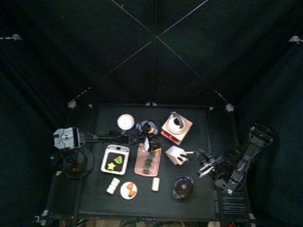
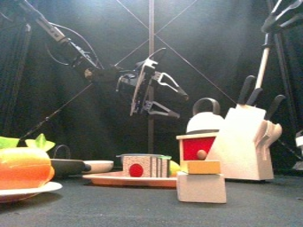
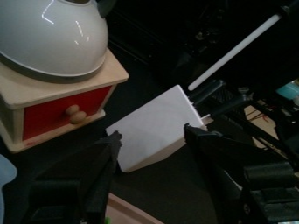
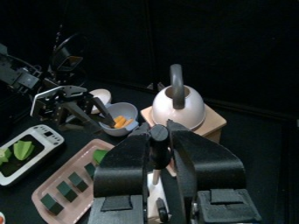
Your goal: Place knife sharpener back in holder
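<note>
**Sharpener at the block: entry not confirmed**

Finding: my right gripper (image 4: pixel 158 149) is pinching the dark handle end of the sharpener (image 2: pixel 263 66). The jaws are part closed on it, not spread. My left gripper (image 3: pixel 155 136) hangs over the middle of the table with its jaws spread and nothing in them.

Location: the sharpener is held in the air above the white knife block (image 2: pixel 243 142) at the table's right side. Its lower end comes down among the black knife handles (image 2: pixel 247 89) on top of the block. I cannot tell whether the tip has entered a slot.

Orientation: in the front view its long axis is steep, nearly upright. The held end leans slightly toward the picture's right and the free end points down at the block.

Recommendation: I judge that the rod should be lined up with the slot's own slant before it is lowered. I would then slide it straight along its length, keeping clear of the neighbouring handles, and release only once it is seated.
</note>
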`<control>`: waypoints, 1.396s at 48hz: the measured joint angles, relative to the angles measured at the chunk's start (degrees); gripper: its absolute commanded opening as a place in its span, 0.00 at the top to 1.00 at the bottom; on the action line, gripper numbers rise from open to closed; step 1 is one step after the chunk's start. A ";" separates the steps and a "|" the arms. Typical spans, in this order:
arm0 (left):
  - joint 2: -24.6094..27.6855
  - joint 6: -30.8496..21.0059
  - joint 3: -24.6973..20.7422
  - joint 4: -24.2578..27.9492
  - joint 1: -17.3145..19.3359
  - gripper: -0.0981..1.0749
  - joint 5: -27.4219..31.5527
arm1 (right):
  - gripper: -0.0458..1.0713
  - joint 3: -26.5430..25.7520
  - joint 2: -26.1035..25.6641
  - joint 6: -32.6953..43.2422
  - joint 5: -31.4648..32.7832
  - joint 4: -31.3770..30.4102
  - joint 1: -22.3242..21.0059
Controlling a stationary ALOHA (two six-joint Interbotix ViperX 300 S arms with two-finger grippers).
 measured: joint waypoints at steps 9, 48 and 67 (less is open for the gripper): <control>0.18 -0.09 0.00 0.00 0.00 0.12 0.00 | 0.59 0.26 0.00 0.26 0.00 0.09 -0.18; 0.26 0.00 0.00 0.09 -0.09 0.12 0.18 | 0.59 2.20 0.26 3.34 -2.20 1.05 -2.20; 0.79 -0.09 -0.09 0.00 0.00 0.12 0.18 | 0.59 3.25 0.26 3.52 -7.12 1.76 -5.45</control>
